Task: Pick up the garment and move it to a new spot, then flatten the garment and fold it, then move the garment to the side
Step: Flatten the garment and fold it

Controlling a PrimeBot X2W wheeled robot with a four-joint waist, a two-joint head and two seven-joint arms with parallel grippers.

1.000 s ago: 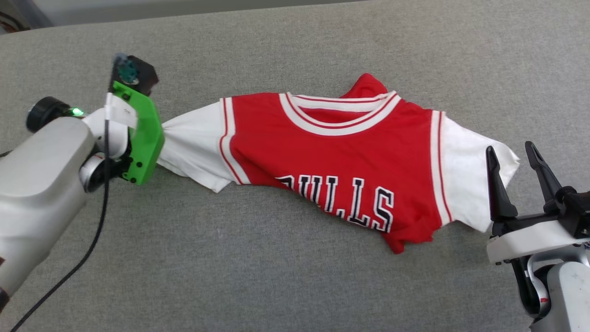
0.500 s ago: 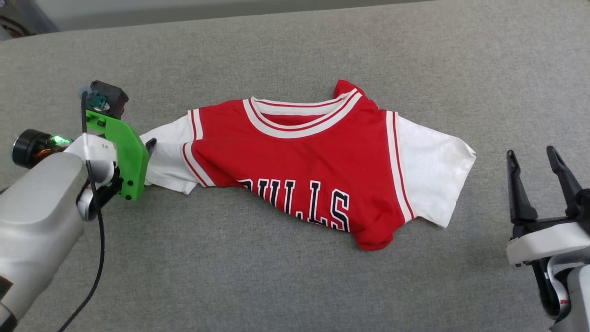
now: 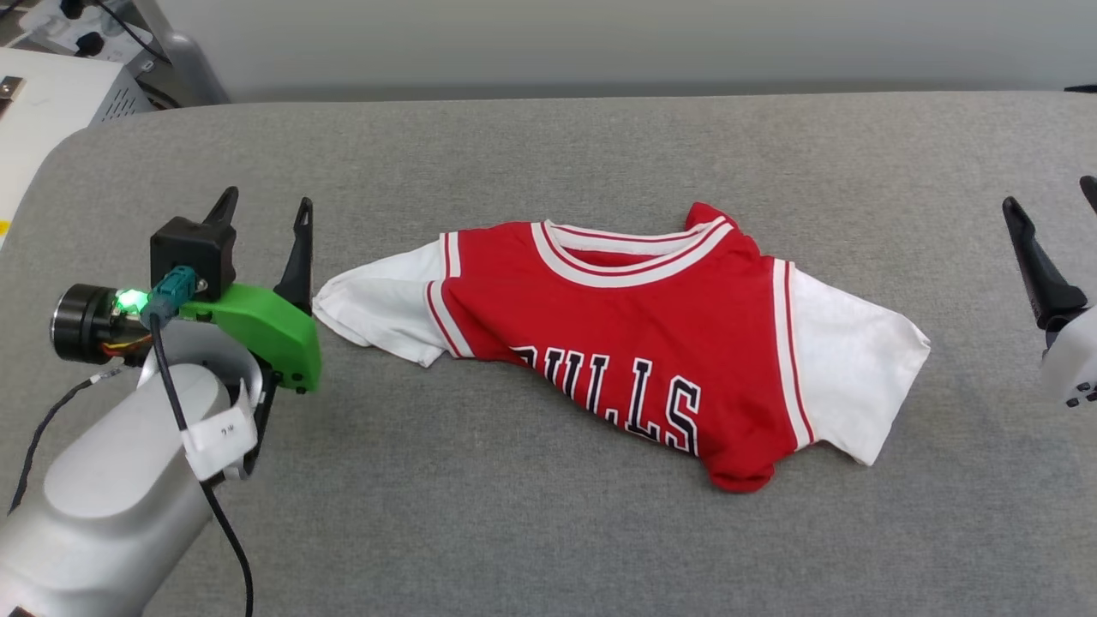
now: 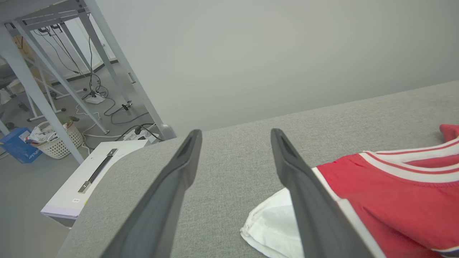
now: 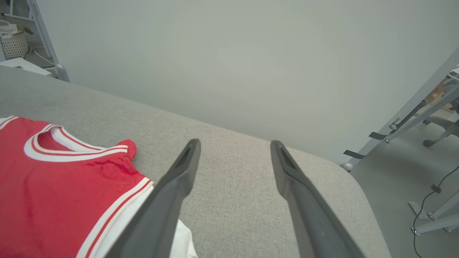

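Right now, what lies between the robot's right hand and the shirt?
Nothing: only bare grey padding separates the right hand from the shirt, seen in the head view.

Grey fabric bench (image 3: 548, 531), rounded corners. Beyond it, pale wall (image 4: 251, 53), white basket (image 4: 53, 141) beside blue box (image 4: 16, 145), metal frame legs (image 4: 123, 61).

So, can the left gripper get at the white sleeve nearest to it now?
Probably yes. The left gripper stands open beside the garment, whose white sleeve lies close by on the grey surface, with nothing between them.
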